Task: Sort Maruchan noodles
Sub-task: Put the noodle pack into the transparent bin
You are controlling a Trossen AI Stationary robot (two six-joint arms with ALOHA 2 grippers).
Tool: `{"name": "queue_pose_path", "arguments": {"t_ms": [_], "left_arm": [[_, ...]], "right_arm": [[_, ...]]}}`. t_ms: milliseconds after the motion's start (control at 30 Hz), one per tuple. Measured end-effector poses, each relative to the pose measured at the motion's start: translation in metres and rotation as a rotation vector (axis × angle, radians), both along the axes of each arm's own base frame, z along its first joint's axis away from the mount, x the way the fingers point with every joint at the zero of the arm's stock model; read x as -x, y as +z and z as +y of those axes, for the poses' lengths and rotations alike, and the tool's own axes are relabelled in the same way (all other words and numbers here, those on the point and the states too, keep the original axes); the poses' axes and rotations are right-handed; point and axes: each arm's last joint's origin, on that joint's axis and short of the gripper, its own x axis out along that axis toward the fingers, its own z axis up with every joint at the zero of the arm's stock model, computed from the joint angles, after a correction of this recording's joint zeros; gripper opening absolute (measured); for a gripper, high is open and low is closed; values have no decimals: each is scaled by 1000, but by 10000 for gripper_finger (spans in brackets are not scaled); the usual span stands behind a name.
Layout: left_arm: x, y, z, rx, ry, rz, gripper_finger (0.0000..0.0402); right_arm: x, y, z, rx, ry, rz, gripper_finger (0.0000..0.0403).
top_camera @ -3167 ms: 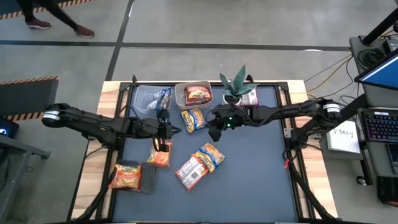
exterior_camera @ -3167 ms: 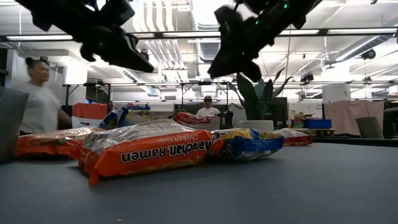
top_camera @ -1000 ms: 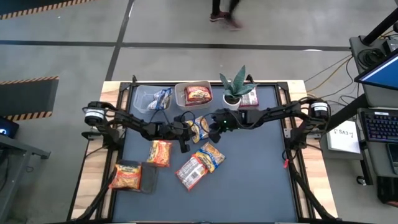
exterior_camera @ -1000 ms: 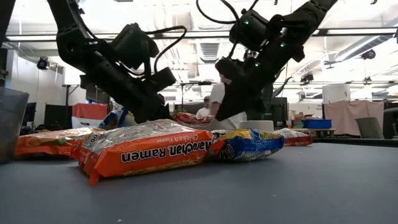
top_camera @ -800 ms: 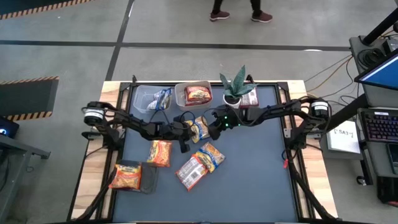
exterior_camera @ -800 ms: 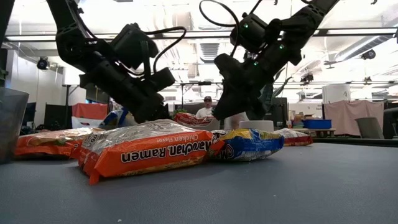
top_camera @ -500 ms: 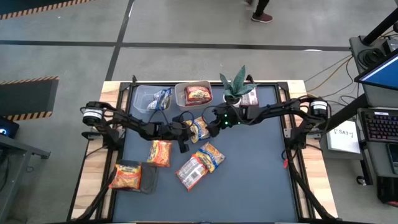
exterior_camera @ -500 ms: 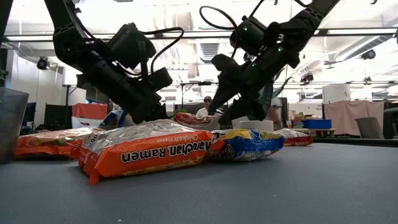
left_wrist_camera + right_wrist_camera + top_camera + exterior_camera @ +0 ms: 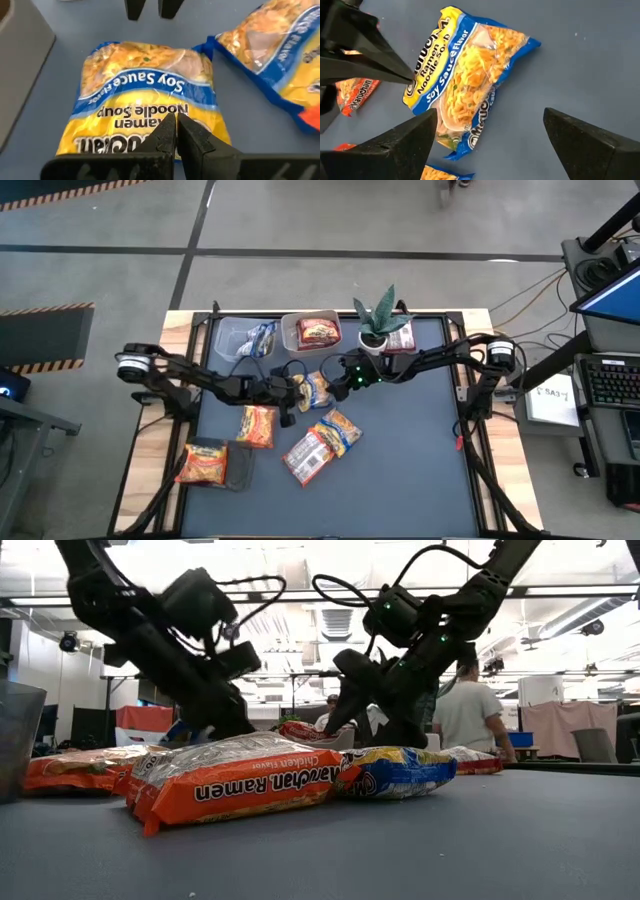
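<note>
A blue-and-yellow soy-sauce noodle packet (image 9: pixel 314 390) lies flat on the dark mat (image 9: pixel 410 460), between my two grippers. My left gripper (image 9: pixel 176 124) is shut, with its tips at the packet's yellow end (image 9: pixel 420 82). My right gripper (image 9: pixel 490 112) hovers open above the packet's other end, one finger on each side, touching nothing. More noodle packets lie nearer: an orange one (image 9: pixel 257 425), a pair (image 9: pixel 320 445), and an orange one (image 9: pixel 203 463) at the near left. My left gripper's shut fingertips (image 9: pixel 170 131) stand slanting down over the packet's yellow end (image 9: pixel 125 142), coming from the table's left. I cannot tell whether they touch it. The packet lies flat on the mat.
Along the far edge stand a clear tub (image 9: pixel 240 338) with a blue packet, a tub (image 9: pixel 312 332) with a red packet, a potted plant (image 9: pixel 378 318) and a red packet (image 9: pixel 402 338). A grey tub holds the near-left packet. A person (image 9: pixel 480 720) stands beyond the table.
My right gripper has opened wide, rolled about its own line, and sunk toward the blue-and-yellow packet, moving toward the table's left. My left gripper, still shut, has sunk and moved a little toward the middle.
</note>
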Motion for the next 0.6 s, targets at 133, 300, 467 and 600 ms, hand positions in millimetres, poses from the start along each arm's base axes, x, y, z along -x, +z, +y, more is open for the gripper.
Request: {"name": "queue_pose_path", "arguments": {"t_ms": [133,300,467,600], "left_arm": [[10,3,0,1,1,30,0],[15,-6,0,21,19,51,0],[13,-7,-1,38,30,12,0],[8,-1,-1,35,27,-16,0]], "right_arm": [[0,1,0,2,1,-7,353],[-1,2,0,6,2,-19,354],[-2,3,0,9,3,-34,354],[-4,-2,0,-8,23,-39,354]]}}
